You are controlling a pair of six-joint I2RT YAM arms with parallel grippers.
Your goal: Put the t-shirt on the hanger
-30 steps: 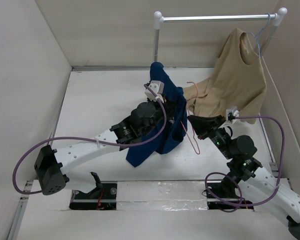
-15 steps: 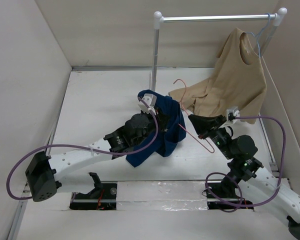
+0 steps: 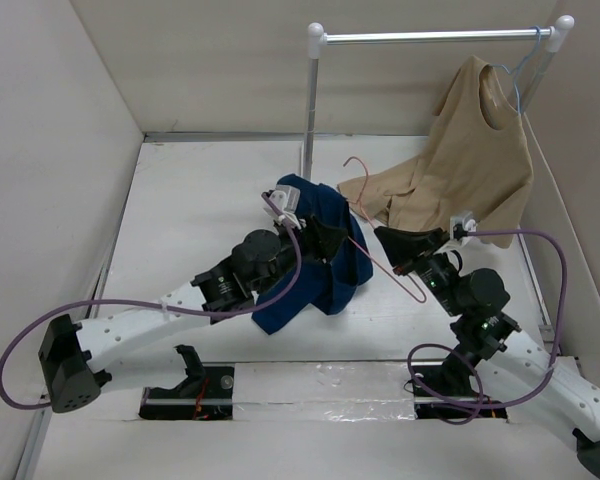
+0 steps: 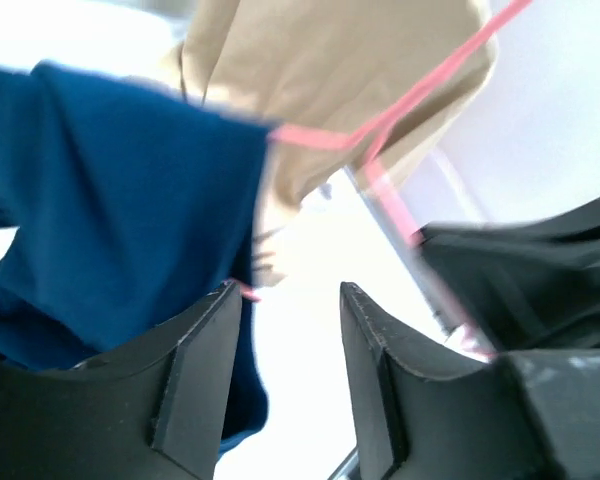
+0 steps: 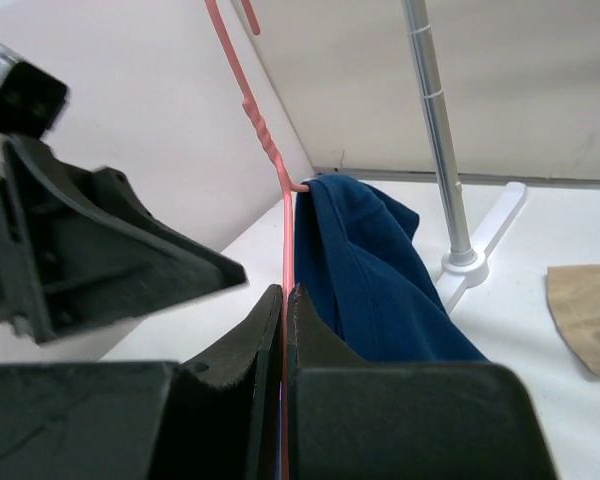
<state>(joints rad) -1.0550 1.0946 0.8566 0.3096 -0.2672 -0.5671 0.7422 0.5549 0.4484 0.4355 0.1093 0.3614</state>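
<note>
**Top view:** At frame centre, the navy t-shirt hangs bunched around the left gripper, its lower part resting on the table. Just right of it, the right gripper holds the pink hanger, with the hook pointing toward the upper middle of the frame. A tan shirt hangs from the rail at upper right. This looks like the threading step, with the hanger being worked into the shirt and not yet seated. From here the left claw's state cannot be told.

**Left wrist view:** The left claw's jaws stand spread, with bare table showing between them. The t-shirt fills the left of the frame, lying against the outside of one finger and not pinched. The hanger wire runs diagonally from the upper right and meets the navy fabric's edge near mid-frame. The next move probably calls for this claw to retake the fabric near the neck and draw it over the wire's shoulder.

**Right wrist view:** The right claw's fingers are pressed together on the hanger, which rises straight up the middle of the frame. Only here is it plain that the wire bends into the top of the t-shirt. How far it reaches inside is hidden.
</note>
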